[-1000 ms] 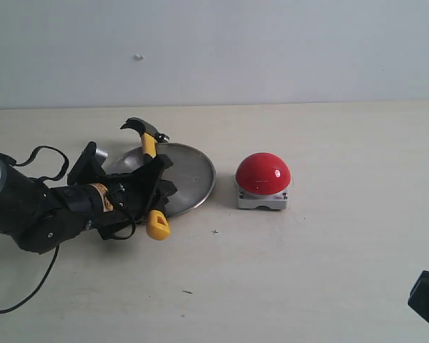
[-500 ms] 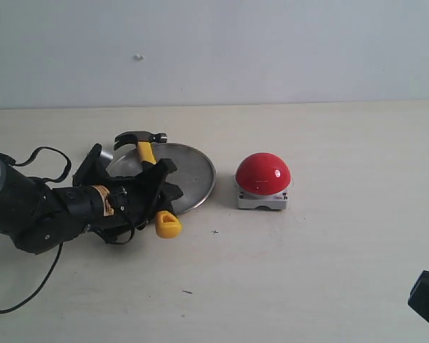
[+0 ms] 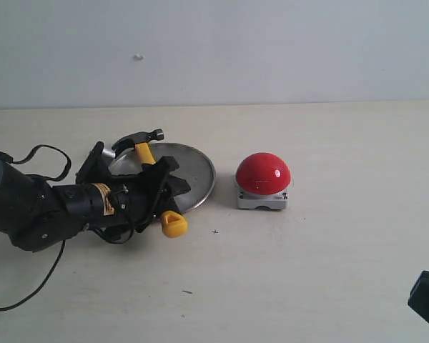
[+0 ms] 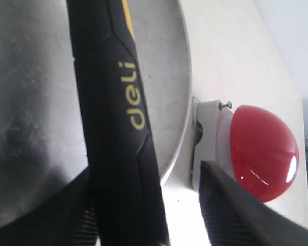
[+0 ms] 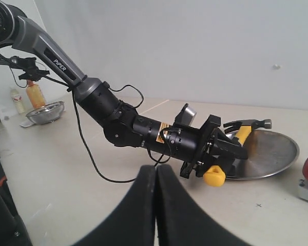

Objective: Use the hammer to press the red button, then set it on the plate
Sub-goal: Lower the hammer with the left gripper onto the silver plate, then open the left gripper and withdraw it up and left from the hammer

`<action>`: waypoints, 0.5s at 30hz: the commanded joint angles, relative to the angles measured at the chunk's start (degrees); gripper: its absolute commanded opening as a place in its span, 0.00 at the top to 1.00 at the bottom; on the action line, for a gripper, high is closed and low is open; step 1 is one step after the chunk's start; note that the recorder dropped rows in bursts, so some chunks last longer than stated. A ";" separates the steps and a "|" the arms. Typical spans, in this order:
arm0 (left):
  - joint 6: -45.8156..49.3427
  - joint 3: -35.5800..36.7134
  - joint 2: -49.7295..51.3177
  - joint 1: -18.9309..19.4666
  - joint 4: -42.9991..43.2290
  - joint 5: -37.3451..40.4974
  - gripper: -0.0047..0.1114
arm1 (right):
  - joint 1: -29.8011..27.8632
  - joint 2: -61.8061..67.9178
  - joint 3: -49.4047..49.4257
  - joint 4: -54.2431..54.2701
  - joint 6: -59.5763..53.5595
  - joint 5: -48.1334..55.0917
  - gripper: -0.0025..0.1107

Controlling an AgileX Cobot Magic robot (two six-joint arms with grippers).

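Observation:
The hammer lies aslant over the plate, its steel head at the far rim and its yellow end past the near rim. My left gripper straddles the black handle and is open: the handle rests against one finger, with a clear gap to the other finger. The red button sits on its grey base right of the plate, untouched. My right gripper is shut and empty, far from the plate, and shows at the lower right corner of the exterior view.
A black cable trails from the left arm across the table. The right wrist view shows a metal bowl and a bottle far off behind the left arm. A pale wall runs along the table's back edge.
The hammer has swung: its yellow end moved right toward the button, and its head stayed at the plate's far rim. The left gripper shifted slightly right. The right arm stayed still.

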 commanded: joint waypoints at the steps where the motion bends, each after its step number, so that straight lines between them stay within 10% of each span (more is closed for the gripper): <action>1: -1.75 -0.17 -1.82 -0.24 2.74 -0.07 0.50 | 0.00 -0.29 0.24 -0.23 -0.19 0.16 0.98; 15: -9.50 -0.17 -4.72 -0.24 15.78 10.90 0.50 | 0.00 -0.29 0.24 -0.23 -0.19 0.16 0.98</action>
